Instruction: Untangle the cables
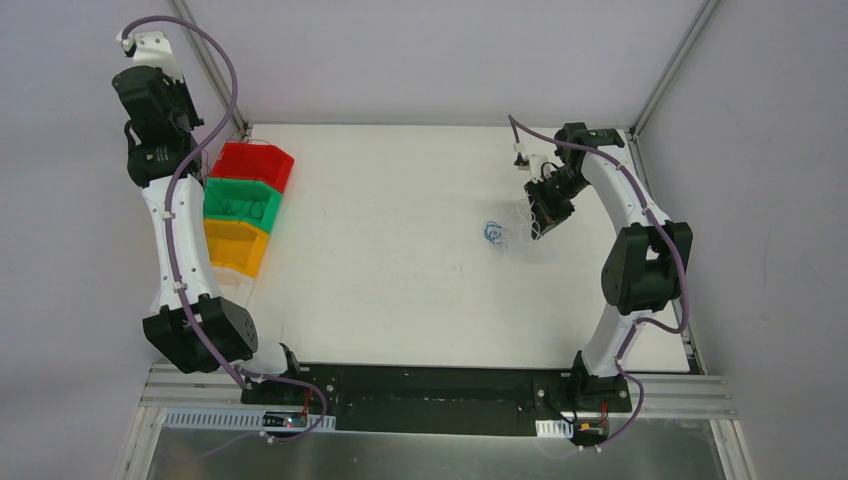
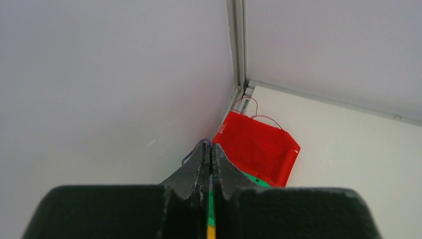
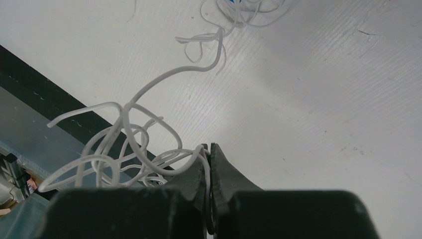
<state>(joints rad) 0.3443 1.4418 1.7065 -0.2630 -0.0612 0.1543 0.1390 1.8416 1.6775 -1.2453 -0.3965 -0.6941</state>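
A tangle of white and blue cable lies on the white table, right of centre. My right gripper is just to the right of it, lifted a little, and shut on a white cable. That cable hangs in loops left of the fingertips and runs on to the tangle with a bit of blue at the top edge of the right wrist view. My left gripper is raised high over the bins at the far left. It is shut, with a thin purple cable looping out at its tips.
A red bin, a green bin and a yellow bin stand in a row along the table's left edge. The red bin shows thin red wires at its far rim. The frame posts meet at the back corners.
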